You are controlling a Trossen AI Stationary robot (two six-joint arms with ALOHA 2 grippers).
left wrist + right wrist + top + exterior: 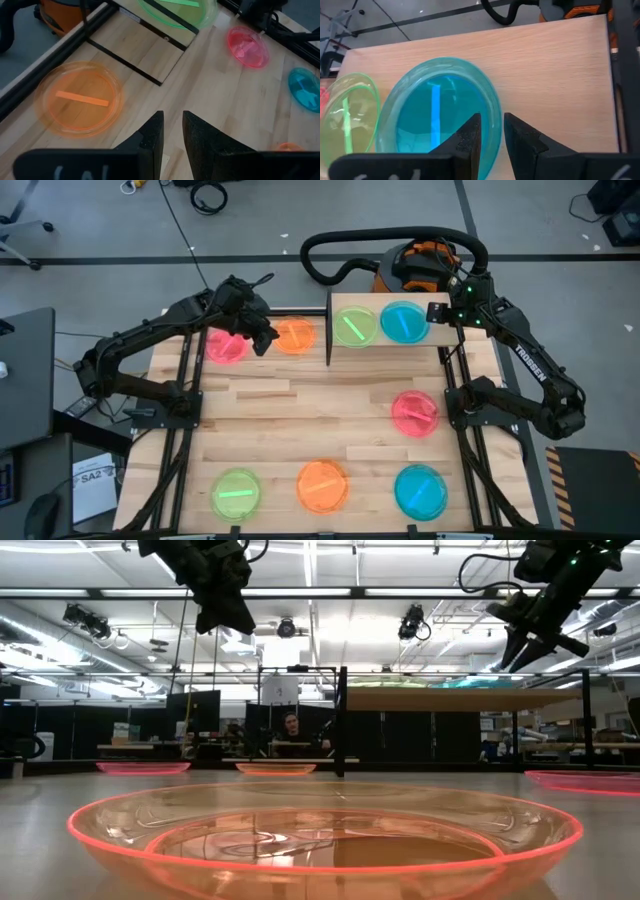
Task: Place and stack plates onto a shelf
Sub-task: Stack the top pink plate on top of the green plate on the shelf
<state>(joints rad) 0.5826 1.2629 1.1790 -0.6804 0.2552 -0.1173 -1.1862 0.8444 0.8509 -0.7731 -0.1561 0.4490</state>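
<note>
Eight plates are showing in the high view, two each of pink, orange, green and blue. Going left to right, a pink plate [224, 345] and an orange plate [294, 336] are lying at the far edge of the desk [300, 420], with the left tool [262, 340] hovering between them, fingers slightly parted and empty. The shelf [385, 340] is carrying a green plate [354, 326] and a blue plate [404, 322]. The right tool [432, 312] is hanging beside the blue plate, narrowly open, gripping nothing. Another pink plate [414, 413] is lying mid-desk on the right. Along the near edge, green [236, 493], orange [322, 486] and blue [420, 491] plates are sitting. "TROSSEN" is reading on the right arm [530, 365].
</note>
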